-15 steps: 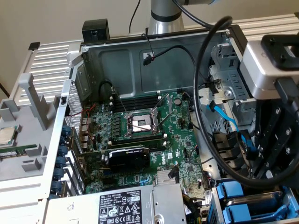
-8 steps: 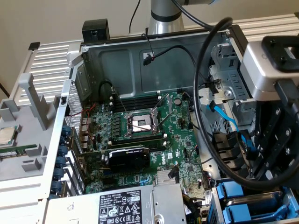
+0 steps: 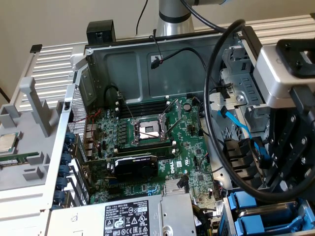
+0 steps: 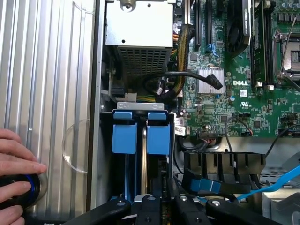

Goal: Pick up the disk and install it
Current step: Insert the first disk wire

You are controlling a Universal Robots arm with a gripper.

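Because the disk (image 4: 158, 136) stands edgewise in the drive bay (image 4: 140, 107), we hold our gripper (image 4: 165, 199) nearly closed, aligned with it.

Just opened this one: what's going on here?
The robot arm's gripper hangs over the drive bay of an open computer case, right above two blue frames that stand side by side in the bay. It has hold of nothing. Off to the side, a person's hand rests on a black round knob on the ribbed metal table.
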